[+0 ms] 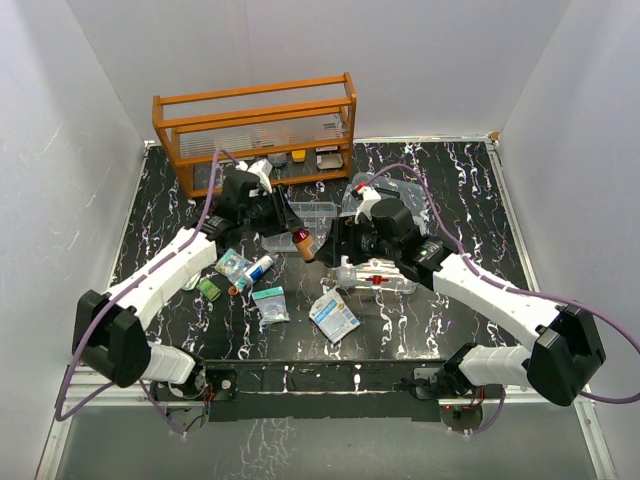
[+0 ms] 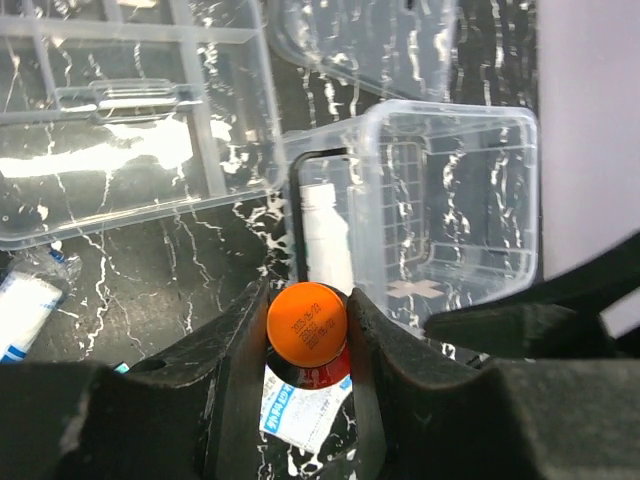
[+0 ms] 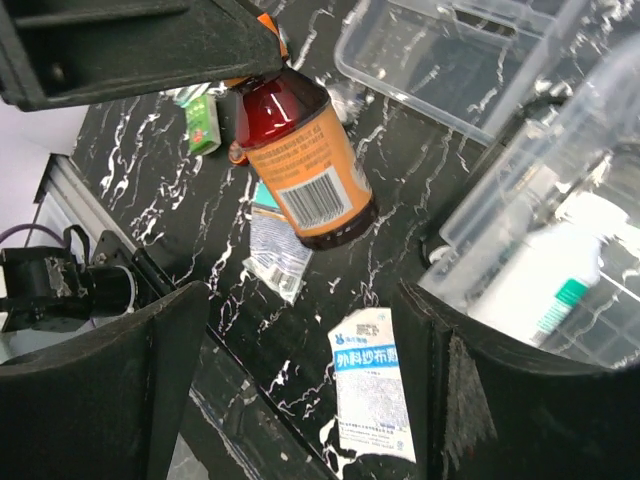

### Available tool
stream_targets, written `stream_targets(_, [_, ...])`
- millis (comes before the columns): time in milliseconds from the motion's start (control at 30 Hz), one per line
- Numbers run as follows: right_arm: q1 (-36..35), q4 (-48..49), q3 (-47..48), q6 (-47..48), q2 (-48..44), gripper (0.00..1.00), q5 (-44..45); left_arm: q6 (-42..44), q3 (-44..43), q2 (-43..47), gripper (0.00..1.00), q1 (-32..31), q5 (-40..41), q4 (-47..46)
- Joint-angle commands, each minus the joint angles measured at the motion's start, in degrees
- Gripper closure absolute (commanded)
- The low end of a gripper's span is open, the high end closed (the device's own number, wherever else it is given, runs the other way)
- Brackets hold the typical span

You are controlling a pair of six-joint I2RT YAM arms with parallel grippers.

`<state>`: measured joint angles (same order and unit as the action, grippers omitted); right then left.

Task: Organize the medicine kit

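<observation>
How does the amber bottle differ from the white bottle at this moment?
The amber bottle is clamped by its orange cap in the left gripper; the white bottle sits inside the clear box, ungripped. The amber bottle has an orange barcode label; the white bottle shows a green mark. Both are medicine bottles.

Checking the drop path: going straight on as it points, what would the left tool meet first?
Likely the clear box holding a white bottle, though depth is unclear. The left tool is shut on an orange-capped bottle.
</observation>
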<state>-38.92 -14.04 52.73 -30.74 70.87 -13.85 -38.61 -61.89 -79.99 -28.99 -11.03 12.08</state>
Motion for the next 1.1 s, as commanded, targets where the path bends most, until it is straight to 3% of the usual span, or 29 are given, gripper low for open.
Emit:
stream_targets(0, [-1.3, 8.8, 3.2, 5.9, -1.5, 0.28, -2.0, 4.0, -5.3, 5.2, 0.92, 0.5, -6.7, 4.3])
stream_targets(233, [-1.6, 12.8, 5.8, 12.8, -1.3, 0.23, -4.9, 5.4, -11.5, 6.3, 0.93, 0.6, -15.9, 9.6])
stream_targets(400, [-1.7, 16.5, 6.2, 11.9, -0.3, 0.23, -10.1, 5.2, -13.5, 7.2, 0.93, 0.6, -20.1, 10.1])
stream_targets(667, [-1.8, 18.7, 4.1, 8.1, -0.5, 0.4, -12.3, 4.8, -13.9, 7.8, 0.92, 0.5, -22.4, 9.9])
stream_targets(867, [-1.7, 18.3, 3.1, 6.6, -0.9, 0.42, -11.0, 4.3, -13.5, 7.8, 0.92, 0.5, -23.5, 9.0])
stream_targets(1067, [-1.7, 17.4, 3.3, 5.8, -0.4, 0.53, -9.7, 3.8, -13.3, 7.8, 0.92, 0.6, -23.7, 8.6])
